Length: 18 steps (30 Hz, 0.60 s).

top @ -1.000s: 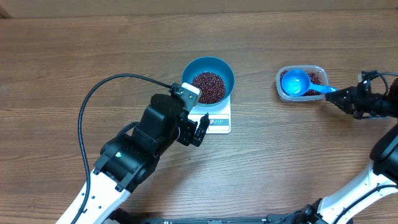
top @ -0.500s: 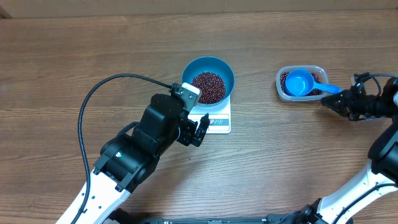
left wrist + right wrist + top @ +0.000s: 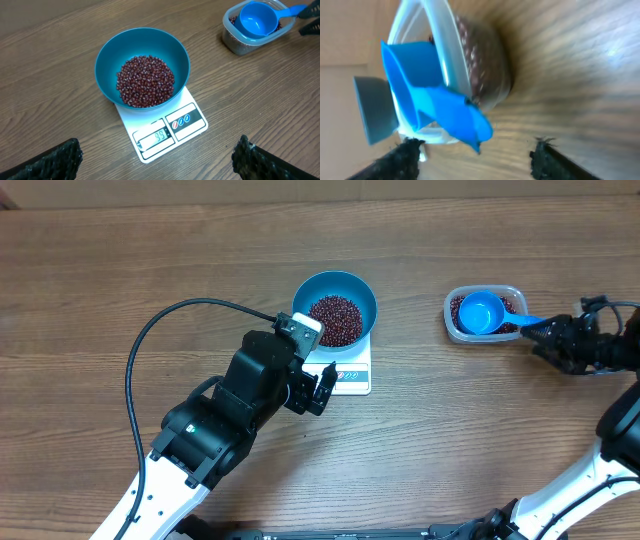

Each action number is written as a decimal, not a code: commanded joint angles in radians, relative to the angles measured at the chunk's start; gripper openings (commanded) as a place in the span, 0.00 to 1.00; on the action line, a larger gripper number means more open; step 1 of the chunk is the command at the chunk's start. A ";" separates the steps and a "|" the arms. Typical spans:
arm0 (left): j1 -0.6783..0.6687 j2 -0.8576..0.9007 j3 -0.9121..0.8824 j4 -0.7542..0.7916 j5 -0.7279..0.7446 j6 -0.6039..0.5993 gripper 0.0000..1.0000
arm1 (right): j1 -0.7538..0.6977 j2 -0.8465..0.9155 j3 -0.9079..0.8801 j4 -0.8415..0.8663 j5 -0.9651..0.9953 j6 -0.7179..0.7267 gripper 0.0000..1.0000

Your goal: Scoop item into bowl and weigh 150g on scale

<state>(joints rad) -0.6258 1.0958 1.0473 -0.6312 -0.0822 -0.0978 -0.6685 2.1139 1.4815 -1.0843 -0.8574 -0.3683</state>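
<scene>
Beans [image 3: 145, 81] lie loose in the bowl [image 3: 107, 55] on the scale [image 3: 187, 120], likely spill-prone. Grip the stiff-looking scoop [image 3: 480, 312] by its handle end. Your right tool [image 3: 476, 148] stands open around it; left tool [image 3: 157, 150] wide, empty.

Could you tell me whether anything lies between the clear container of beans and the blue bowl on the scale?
Nothing visible does. Only bare table separates the container from the bowl on the scale. The left gripper hovers beside the scale, off that line; the scoop rests in the container.
</scene>
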 commanded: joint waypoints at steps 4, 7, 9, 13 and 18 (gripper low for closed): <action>0.005 -0.011 -0.001 0.005 0.013 0.005 1.00 | -0.011 0.009 -0.003 0.086 -0.015 -0.010 0.97; 0.005 -0.011 -0.001 0.004 0.013 0.005 0.99 | -0.011 0.009 -0.003 0.120 -0.040 -0.010 0.99; 0.005 -0.011 -0.001 0.004 0.013 0.005 1.00 | -0.011 0.009 -0.003 0.135 -0.078 -0.011 0.99; 0.005 -0.011 -0.001 0.004 0.013 0.005 1.00 | -0.011 0.009 -0.003 0.174 -0.151 -0.011 0.99; 0.005 -0.011 -0.001 0.004 0.013 0.005 0.99 | -0.010 0.009 -0.003 0.194 -0.240 -0.011 0.98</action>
<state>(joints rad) -0.6258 1.0958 1.0473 -0.6312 -0.0822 -0.0978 -0.6792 2.1143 1.4807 -0.8989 -1.0046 -0.3706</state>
